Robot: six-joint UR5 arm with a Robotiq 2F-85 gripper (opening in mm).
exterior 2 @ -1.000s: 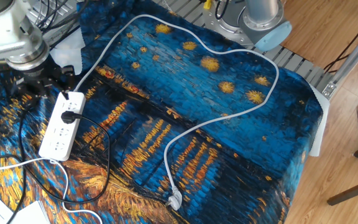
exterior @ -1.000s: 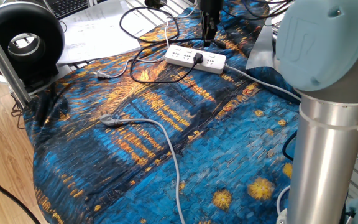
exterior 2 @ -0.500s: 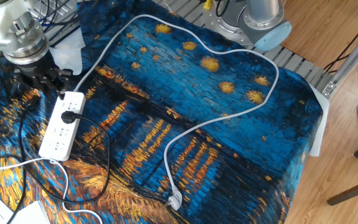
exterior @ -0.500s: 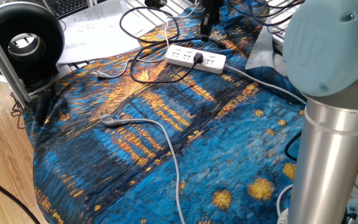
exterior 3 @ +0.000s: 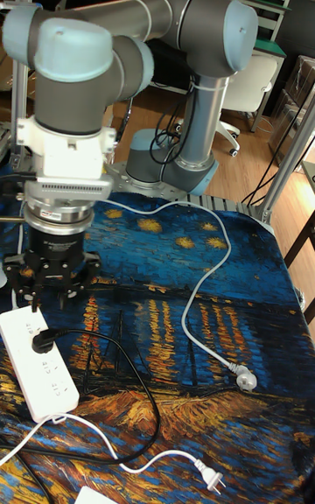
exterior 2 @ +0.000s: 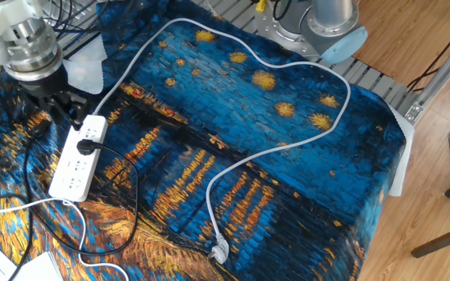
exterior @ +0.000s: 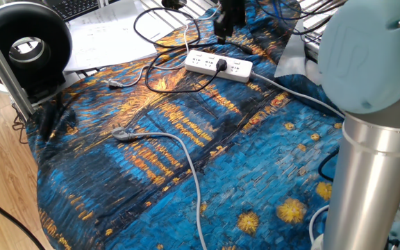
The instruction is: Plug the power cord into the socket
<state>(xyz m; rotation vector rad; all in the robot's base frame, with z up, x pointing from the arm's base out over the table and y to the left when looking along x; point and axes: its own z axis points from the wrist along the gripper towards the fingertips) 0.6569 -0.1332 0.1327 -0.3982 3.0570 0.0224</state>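
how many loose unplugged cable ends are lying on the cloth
3: grey-white cable's silvery tip mid-cloth, small black connector beside the power strip, white two-prong plug at the front edge. Others may be hidden.

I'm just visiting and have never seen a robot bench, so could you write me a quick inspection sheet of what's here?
Surface: table under a blue and gold painted-pattern cloth.
Job's things: long white power strip lies flat; chunky black plug of the thin black power cord sits in it.
Clutter: white papers, black round fan.
Grippers: black two-finger gripper hangs above the strip's end, jaws open, holding nothing.
Cables: grey-white cable lies loose, unplugged.
Surroundings: wooden floor, metal frame.
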